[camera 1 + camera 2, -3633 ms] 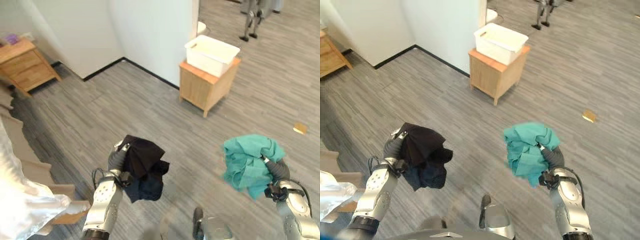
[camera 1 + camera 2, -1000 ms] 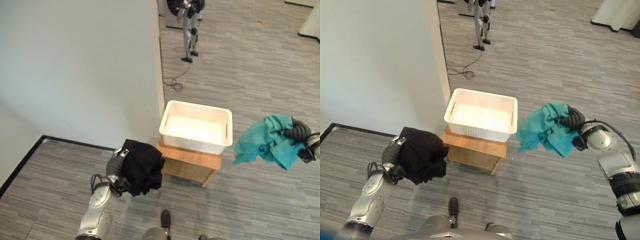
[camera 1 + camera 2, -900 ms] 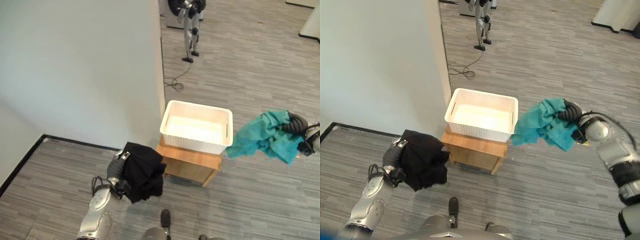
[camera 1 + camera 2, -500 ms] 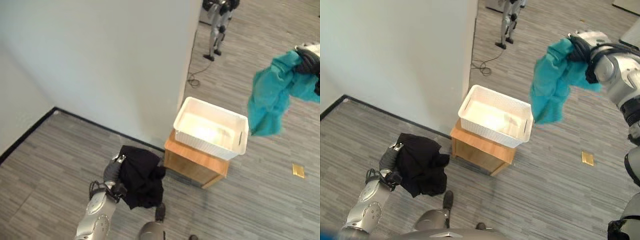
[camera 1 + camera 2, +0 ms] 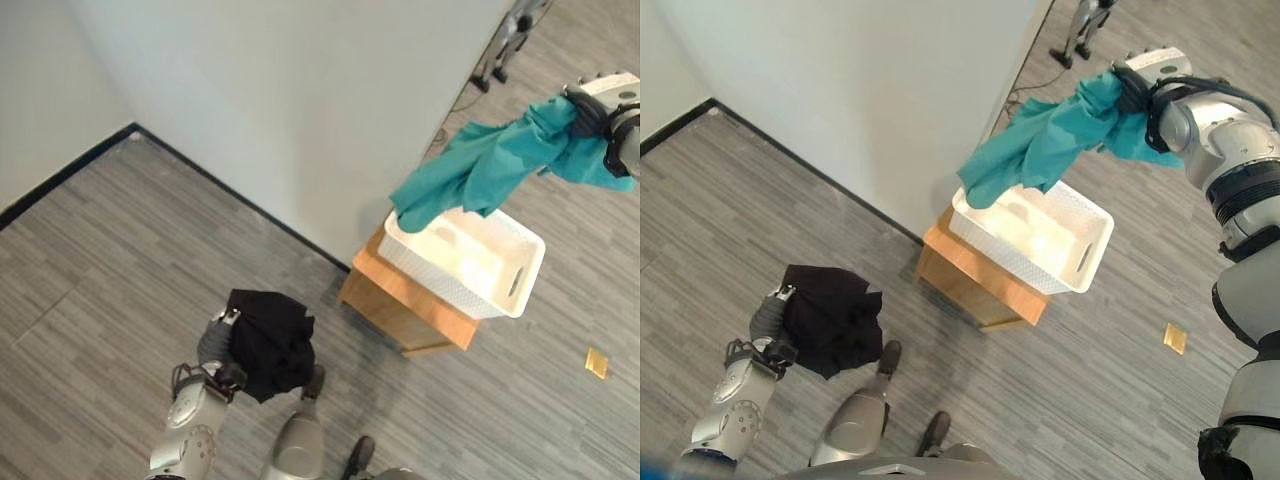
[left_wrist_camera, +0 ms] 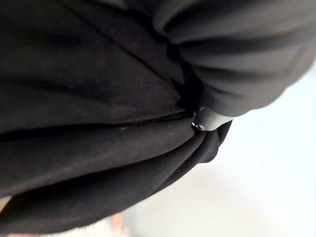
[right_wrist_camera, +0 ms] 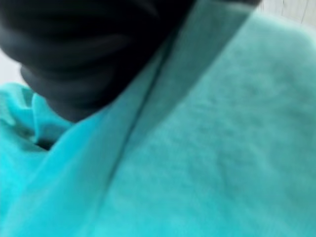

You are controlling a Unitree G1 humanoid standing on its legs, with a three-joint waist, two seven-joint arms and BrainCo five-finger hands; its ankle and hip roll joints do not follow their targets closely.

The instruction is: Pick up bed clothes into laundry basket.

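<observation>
Over the basket's far rim, my right hand now clutches the teal cloth, swung across from beside it; release should drop it inside. My left hand still grips the black cloth, low by my side.

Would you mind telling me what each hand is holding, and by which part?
The right hand grips the teal cloth by one bunched end; the left hand clutches the black cloth in a wad.
</observation>
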